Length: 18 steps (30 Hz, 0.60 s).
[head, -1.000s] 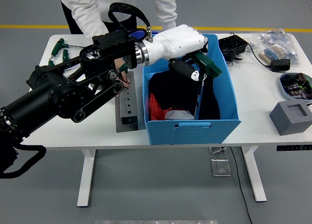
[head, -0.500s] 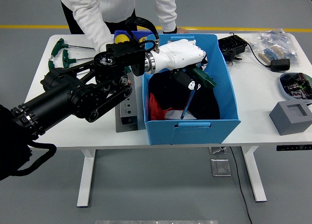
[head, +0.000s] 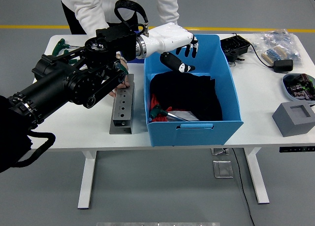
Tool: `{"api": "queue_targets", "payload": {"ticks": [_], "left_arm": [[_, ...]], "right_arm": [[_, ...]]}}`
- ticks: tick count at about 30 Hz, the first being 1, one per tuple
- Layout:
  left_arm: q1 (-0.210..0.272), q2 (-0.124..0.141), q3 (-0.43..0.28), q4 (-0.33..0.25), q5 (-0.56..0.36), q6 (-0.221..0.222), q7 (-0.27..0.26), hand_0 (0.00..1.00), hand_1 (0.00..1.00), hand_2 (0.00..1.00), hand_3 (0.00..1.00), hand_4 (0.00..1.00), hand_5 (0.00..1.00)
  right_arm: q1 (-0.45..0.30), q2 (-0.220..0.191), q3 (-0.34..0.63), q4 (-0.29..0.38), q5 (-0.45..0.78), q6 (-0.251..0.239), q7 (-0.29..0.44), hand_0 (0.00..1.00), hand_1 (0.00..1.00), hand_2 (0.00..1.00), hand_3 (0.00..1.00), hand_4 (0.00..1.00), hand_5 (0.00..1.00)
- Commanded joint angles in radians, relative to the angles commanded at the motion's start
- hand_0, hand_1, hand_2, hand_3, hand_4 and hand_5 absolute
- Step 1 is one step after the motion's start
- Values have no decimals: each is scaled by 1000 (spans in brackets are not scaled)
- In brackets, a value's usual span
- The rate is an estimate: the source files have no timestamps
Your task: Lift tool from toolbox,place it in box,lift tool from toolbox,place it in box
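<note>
A white table (head: 64, 132) on a grey floor carries a blue box (head: 197, 130); the left hand (head: 178, 45) hovers over the box's far end, fingers loosely spread, holding nothing; a green-handled tool (head: 165, 115) lies inside in front of black cloth (head: 189, 93); a person's hand (head: 117, 89) rests on the grey tool block (head: 122, 113) beside it.

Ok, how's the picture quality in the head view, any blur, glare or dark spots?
Head view: evenly lit and mostly sharp; the left hand over the blue box looks crisp, fingers spread. No strong glare on the white table. The black cloth inside the box is so dark that its folds barely show.
</note>
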Motion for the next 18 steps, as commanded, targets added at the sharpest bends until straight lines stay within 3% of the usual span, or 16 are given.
{"api": "queue_targets", "payload": {"ticks": [11, 18], "left_arm": [[20, 0, -37, -71, 99, -5, 8, 285, 432, 521, 587, 751, 526], [76, 4, -141, -123, 203, -13, 26, 269, 384, 476, 581, 760, 521]], "right_arm": [[-4, 0, 21, 0, -11, -5, 1, 669, 653, 719, 573, 844, 680], [-10, 4, 34, 0, -14, -5, 0, 672, 651, 718, 571, 842, 680]]}}
